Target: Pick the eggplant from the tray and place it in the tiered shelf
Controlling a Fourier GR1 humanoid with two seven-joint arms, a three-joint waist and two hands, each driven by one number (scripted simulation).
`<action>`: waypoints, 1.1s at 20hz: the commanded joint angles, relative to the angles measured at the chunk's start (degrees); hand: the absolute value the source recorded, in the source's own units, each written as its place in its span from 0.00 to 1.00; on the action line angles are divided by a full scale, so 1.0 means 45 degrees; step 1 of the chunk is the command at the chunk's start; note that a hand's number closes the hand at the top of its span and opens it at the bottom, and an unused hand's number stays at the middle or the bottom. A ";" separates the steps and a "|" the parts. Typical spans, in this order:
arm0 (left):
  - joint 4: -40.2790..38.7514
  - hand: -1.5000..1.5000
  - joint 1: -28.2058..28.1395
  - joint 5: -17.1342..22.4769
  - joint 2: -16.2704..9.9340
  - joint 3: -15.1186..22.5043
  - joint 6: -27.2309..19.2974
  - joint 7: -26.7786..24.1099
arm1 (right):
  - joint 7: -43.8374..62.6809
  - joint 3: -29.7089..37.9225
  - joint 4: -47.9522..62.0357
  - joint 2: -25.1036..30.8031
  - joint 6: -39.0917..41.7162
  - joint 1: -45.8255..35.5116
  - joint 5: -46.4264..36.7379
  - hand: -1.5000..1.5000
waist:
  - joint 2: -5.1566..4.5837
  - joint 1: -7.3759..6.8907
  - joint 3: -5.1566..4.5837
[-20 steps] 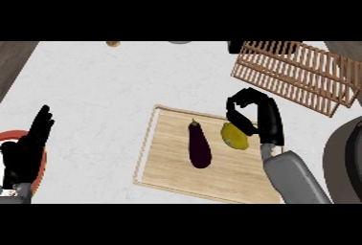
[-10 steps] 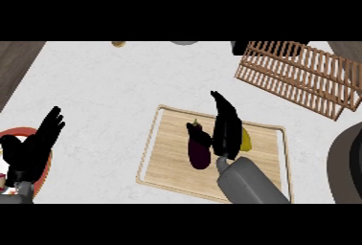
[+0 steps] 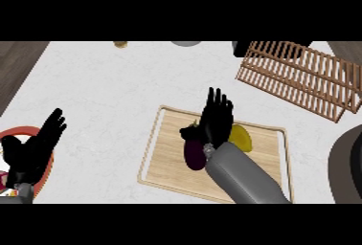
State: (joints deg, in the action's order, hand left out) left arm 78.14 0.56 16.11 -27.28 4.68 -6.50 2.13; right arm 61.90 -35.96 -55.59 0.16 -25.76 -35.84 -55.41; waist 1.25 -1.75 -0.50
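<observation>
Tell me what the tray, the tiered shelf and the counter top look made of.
Tray: light wood, matte, going by the pale tan face and raised rim; faint grain at most.
Tiered shelf: reddish-brown wood slats, judging by the thin parallel bars with gaps; it could be stained or painted.
Counter top: white stone or laminate, with faint grey mottling; which one is unclear.

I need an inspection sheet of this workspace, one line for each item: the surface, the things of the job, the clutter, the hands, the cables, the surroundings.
Surface: pale counter.
Job's things: eggplant lies on the wooden tray; tiered shelf stands at the upper right, nothing seen in it.
Clutter: yellow item on the tray beside the eggplant; red-rimmed plate at the left edge.
Hands: right hand open over the eggplant, fingers straight; left hand open, resting over the plate.
Cables: nothing seen.
Surroundings: dark rounded object at the right edge; small things at the far edge, too cut off to name.
</observation>
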 commanded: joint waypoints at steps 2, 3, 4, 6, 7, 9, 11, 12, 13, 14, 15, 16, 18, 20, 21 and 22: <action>0.0035 0.50 0.0179 0.0011 -0.0104 0.0117 0.0334 0.0083 | 0.3040 -0.0734 0.0538 -0.0033 0.4507 -0.0996 0.1220 0.00 | -0.0192 -0.0333 0.0029; 0.0052 0.50 0.0208 -0.0028 -0.0017 0.0130 0.0231 0.0062 | 0.3187 -0.0868 0.0519 -0.0033 0.5237 -0.1127 0.1577 0.00 | -0.0180 -0.0330 0.0031; -0.0070 0.50 0.0460 -0.0027 0.0075 0.0093 0.0030 0.0334 | 0.3536 -0.1039 0.0414 -0.0032 0.5748 -0.1317 0.1879 0.00 | -0.0193 -0.0251 0.0039; -0.0032 0.50 0.0828 -0.0146 0.0277 0.0231 -0.0085 0.0361 | 0.4205 -0.1280 0.0187 -0.0031 0.6562 -0.1756 0.2594 0.00 | -0.0218 -0.0216 0.0060; -0.0115 0.50 0.0490 0.0109 0.0034 -0.0017 0.0188 0.0360 | 0.4194 -0.1135 0.0354 -0.0030 0.7267 -0.1967 0.2804 0.00 | -0.0183 -0.0221 0.0052; -0.0148 0.50 0.0645 0.0083 -0.0042 -0.0121 0.0161 0.0403 | 0.4858 -0.1555 0.0312 -0.0028 0.7623 -0.2312 0.3150 0.00 | -0.0196 -0.0224 0.0064; -0.0183 0.50 0.0715 0.0030 0.0077 -0.0100 0.0016 0.0493 | 0.5027 -0.1533 0.0377 -0.0026 0.8343 -0.2732 0.3715 0.00 | -0.0208 -0.0164 0.0070; 0.0094 0.50 0.0582 0.0097 0.0029 -0.0053 0.0060 0.0742 | 0.5169 -0.1554 0.0389 -0.0025 0.8380 -0.2587 0.3836 0.00 | -0.0159 -0.0101 0.0081; -0.0167 0.50 0.0442 -0.0052 0.0085 -0.0099 0.0111 0.0109 | 0.5173 -0.1559 0.0473 -0.0024 0.8513 -0.2734 0.4042 0.00 | -0.0191 -0.0084 0.0068; 0.0230 0.50 0.0564 -0.0116 0.0043 0.0063 0.0034 0.0574 | 0.5175 -0.1571 0.0604 -0.0024 0.8490 -0.2939 0.4285 0.00 | -0.0196 -0.0159 0.0086; -0.0441 0.50 0.0499 0.0041 -0.0030 -0.0285 0.0222 0.0180 | 0.5177 -0.1556 0.0386 -0.0023 0.8864 -0.3067 0.4414 0.00 | -0.0187 0.0041 0.0066; -0.0362 0.50 0.0786 0.0038 0.0138 -0.0244 0.0015 0.0469 | 0.5178 -0.1472 0.0618 -0.0022 0.8682 -0.3197 0.4438 0.00 | -0.0198 0.0101 0.0075; -0.0292 0.50 0.0531 -0.0124 0.0104 -0.0171 0.0104 0.0173 | 0.5181 -0.1630 0.0900 -0.0022 0.8623 -0.3154 0.4788 0.00 | -0.0221 -0.0014 0.0079; -0.0056 0.50 -0.0202 0.0066 0.0039 -0.0358 0.0333 -0.0239 | 0.5182 -0.1581 0.1085 -0.0021 0.8879 -0.3086 0.4738 0.00 | -0.0170 0.0013 0.0080; 0.0280 0.50 0.0110 -0.0026 -0.0127 -0.0323 0.0113 0.0474 | 0.5183 -0.1616 0.1130 -0.0021 0.8596 -0.2959 0.4475 0.00 | -0.0151 0.0171 0.0097; 0.0008 0.50 -0.0301 0.0102 0.0048 -0.0395 0.0384 -0.0177 | 0.5183 -0.1687 0.1191 -0.0021 0.8548 -0.2949 0.4676 0.00 | -0.0187 0.0073 0.0086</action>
State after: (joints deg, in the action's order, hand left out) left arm 77.91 1.37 16.22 -27.18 3.45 -5.59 2.92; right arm 71.55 -42.93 -51.14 1.32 7.37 -48.28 -35.40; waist 0.43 -1.57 -0.13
